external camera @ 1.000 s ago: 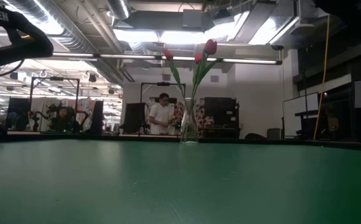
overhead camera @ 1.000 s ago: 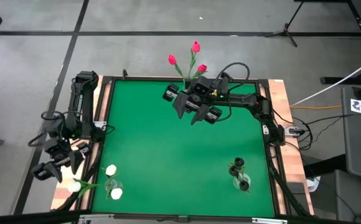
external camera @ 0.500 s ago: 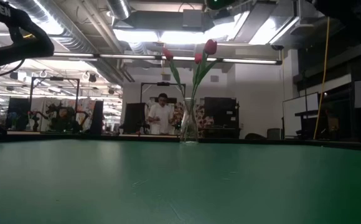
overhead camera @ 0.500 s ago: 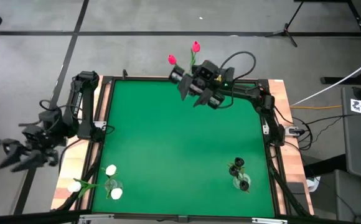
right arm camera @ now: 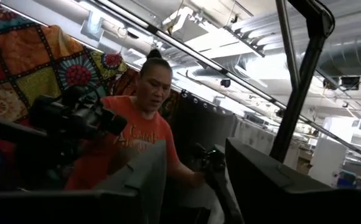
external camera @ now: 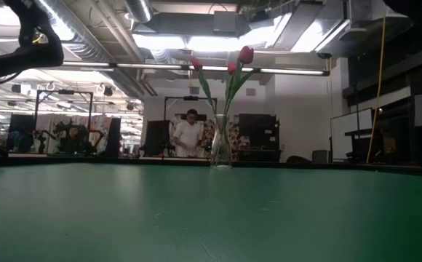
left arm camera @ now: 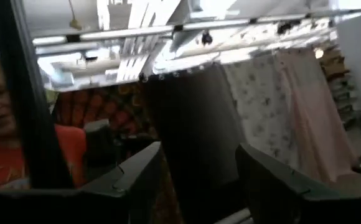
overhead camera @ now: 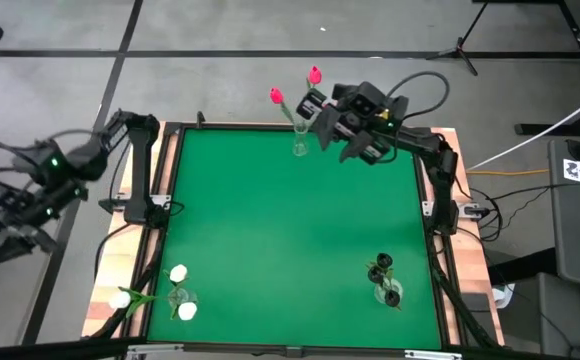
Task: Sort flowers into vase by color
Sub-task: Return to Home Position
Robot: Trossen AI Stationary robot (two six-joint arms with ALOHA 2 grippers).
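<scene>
The table (overhead camera: pixel 467 262) is edged in bare wood and topped with a smooth matt green mat (overhead camera: pixel 270 230); the vase (external camera: pixel 220 142) is clear and glossy.

A robotics lab in an open industrial hall: bare ducts (external camera: pixel 94 36) and strip lights (external camera: pixel 218 44) overhead, grey concrete floor (overhead camera: pixel 240 85) with taped lines, a tripod (overhead camera: pixel 462 46) beyond the green worktop (overhead camera: pixel 290 220), more rigs (external camera: pixel 69 137) behind, and a person (external camera: pixel 190 137) standing among them.
</scene>
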